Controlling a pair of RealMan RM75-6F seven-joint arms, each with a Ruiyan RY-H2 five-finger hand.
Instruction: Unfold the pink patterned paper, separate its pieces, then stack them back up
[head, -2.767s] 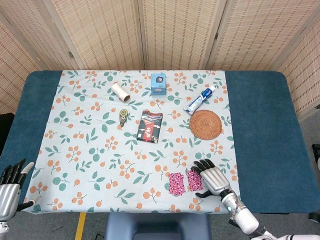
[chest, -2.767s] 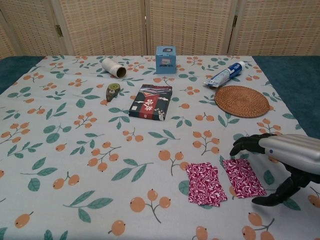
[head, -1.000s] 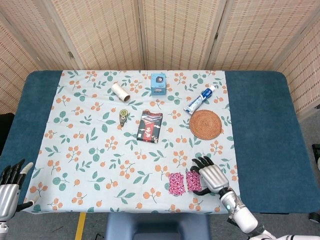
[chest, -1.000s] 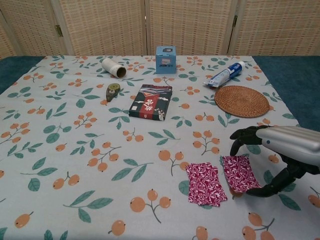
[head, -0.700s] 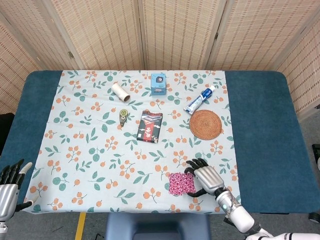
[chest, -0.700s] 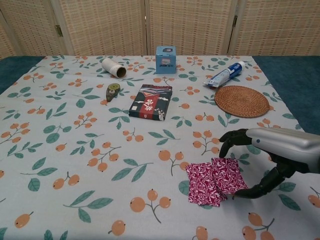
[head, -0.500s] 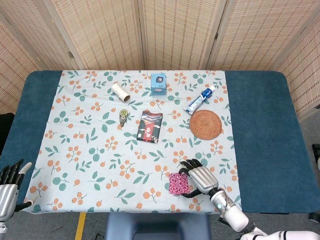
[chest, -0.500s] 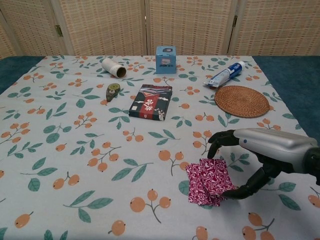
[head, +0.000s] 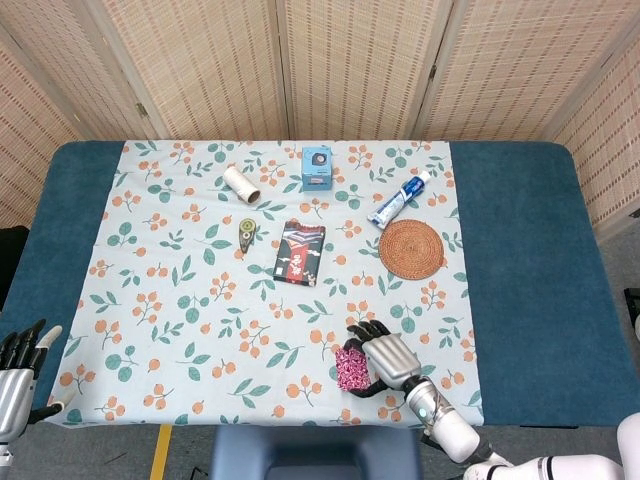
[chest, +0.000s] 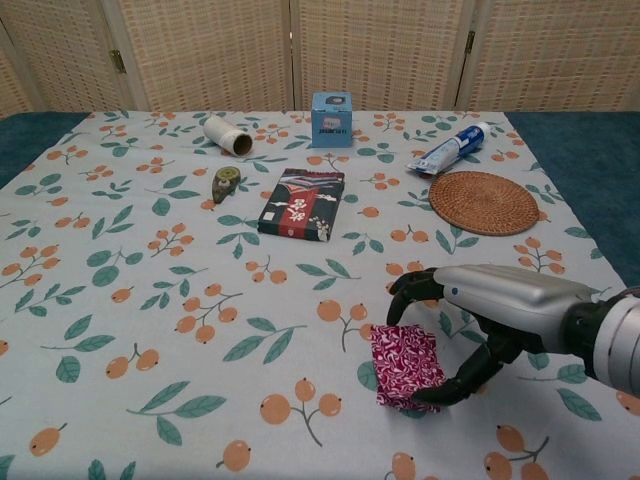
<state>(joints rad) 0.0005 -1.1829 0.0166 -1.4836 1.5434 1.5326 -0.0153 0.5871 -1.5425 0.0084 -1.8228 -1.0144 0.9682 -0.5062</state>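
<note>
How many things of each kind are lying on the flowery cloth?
Pink paper stack: 1
Blue box: 1
Roll: 1
Tube: 1
Woven mat: 1
Dark packet: 1
Small green thing: 1
Total: 7

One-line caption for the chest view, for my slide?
Right hand rests over the pink patterned paper on the floral tablecloth, its pieces lying stacked.

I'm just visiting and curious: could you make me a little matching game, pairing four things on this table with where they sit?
Things:
1. pink patterned paper
2. blue box
3. woven coaster
4. cardboard roll

Places:
A. far edge, middle
B. under the right hand, near edge
C. far left, lying on its side
D. just in front of the toothpaste tube

Pairs: 1-B, 2-A, 3-D, 4-C
</note>
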